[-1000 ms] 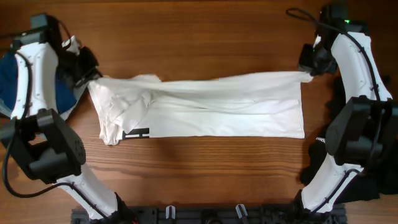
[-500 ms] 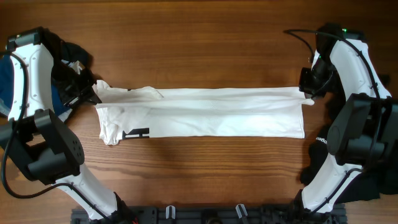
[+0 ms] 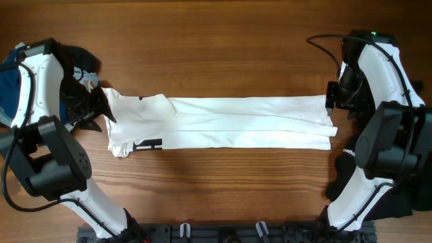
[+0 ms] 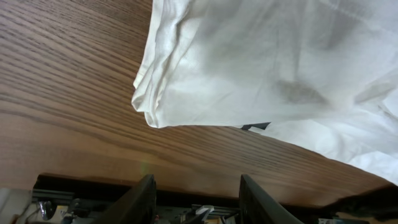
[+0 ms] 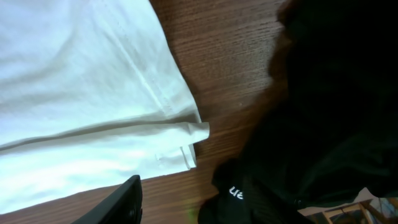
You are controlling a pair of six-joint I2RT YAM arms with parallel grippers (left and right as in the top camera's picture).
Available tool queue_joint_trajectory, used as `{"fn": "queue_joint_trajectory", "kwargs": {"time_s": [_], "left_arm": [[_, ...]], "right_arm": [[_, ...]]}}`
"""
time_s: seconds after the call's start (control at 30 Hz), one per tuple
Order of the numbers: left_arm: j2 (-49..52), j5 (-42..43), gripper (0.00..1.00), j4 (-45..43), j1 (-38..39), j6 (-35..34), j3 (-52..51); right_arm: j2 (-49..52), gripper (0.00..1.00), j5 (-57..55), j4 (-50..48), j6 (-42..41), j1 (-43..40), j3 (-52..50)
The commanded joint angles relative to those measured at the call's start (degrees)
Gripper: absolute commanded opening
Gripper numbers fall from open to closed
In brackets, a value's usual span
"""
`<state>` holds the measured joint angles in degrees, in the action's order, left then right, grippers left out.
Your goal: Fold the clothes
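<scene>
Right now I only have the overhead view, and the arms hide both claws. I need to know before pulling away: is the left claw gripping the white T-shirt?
Observer: No. The left wrist view shows the left claw open, with bare wood between its fingers. The bunched edge of the white short-sleeved fabric T-shirt lies ahead of it, apart.
Operator: And the right side?
Observer: In the right wrist view the shirt's hem corner lies flat on the wooden table, not pinched by the right claw.
Operator: Anything close to that corner?
Observer: A black fabric garment lies beside it, with a strip of wood between them.
</scene>
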<state>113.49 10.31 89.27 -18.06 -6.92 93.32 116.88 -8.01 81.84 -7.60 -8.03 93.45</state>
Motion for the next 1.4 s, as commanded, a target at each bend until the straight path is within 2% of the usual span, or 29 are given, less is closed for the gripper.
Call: {"fn": "queue_joint_trajectory", "kwargs": {"time_s": [0.0, 0.07, 0.17, 0.27, 0.33, 0.4, 0.53, 0.67, 0.83, 0.9, 1.07, 1.17, 1.2, 1.3, 1.37], "left_arm": [[-1.6, -0.3, 0.43, -0.9, 0.3, 0.4, -0.3], [-1.6, 2.2, 0.42, -1.4, 0.3, 0.2, -0.3], [-1.6, 10.2, 0.42, -4.7, 2.5, 0.3, -0.3], [-1.6, 13.5, 0.43, -9.8, 7.1, 0.3, -0.3], [-1.6, 13.3, 0.52, -14.5, 11.3, -0.2, -0.3], [-1.1, 10.9, 0.57, -18.0, 15.0, -3.6, -0.3], [-0.1, 5.6, 0.60, -23.2, 20.2, -11.6, -0.6], [-0.1, 4.8, 0.61, -28.1, 23.2, -15.1, -2.2], [-0.1, 2.6, 0.55, -33.0, 25.4, -18.5, -7.5], [-0.1, -1.2, 0.54, -34.7, 25.9, -20.6, -9.7], [-0.1, -5.3, 0.52, -37.6, 25.8, -20.8, -11.7], [-0.1, -5.3, 0.34, -39.0, 25.8, -20.8, -11.7], [0.0, -5.3, 0.33, -38.9, 25.9, -20.8, -11.7], [0.0, -5.3, 0.40, -39.2, 26.4, -20.8, -12.6], [0.0, -5.3, 0.41, -40.3, 26.8, -20.8, -14.1]], "right_arm": [[-1.2, 0.62, -1.3, 0.2, 0.2, -0.3, -0.6], [-1.2, 0.63, -1.0, -0.6, 0.2, -0.3, -0.6], [-1.2, 0.63, 10.4, -3.5, 7.8, -0.3, -0.6], [-1.2, 0.64, 14.5, -5.0, 9.1, -0.2, -0.6], [-1.2, 0.67, 14.5, -5.1, 9.2, -0.2, -0.6], [-1.2, 0.68, 14.5, -5.1, 9.9, -0.2, -0.6], [-1.2, 0.69, 14.5, -5.1, 10.2, -0.2, -0.6], [-1.2, 0.69, 14.5, -5.4, 10.2, -0.2, -0.6], [-1.2, 0.69, 14.5, -5.4, 10.2, -0.2, -0.6], [-1.2, 0.69, 14.5, -5.4, 10.2, -0.3, -0.6], [-1.2, 0.69, 14.5, -5.3, 10.2, -0.2, -0.6], [-1.2, 0.69, 14.5, -5.3, 10.1, -0.2, -0.6], [-1.2, 0.69, 14.5, -5.2, 10.2, -0.2, -0.6], [-1.2, 0.69, 14.5, -5.2, 10.2, -0.2, -0.6], [-1.2, 0.68, 14.5, -5.2, 10.2, -0.2, -0.6]]}}
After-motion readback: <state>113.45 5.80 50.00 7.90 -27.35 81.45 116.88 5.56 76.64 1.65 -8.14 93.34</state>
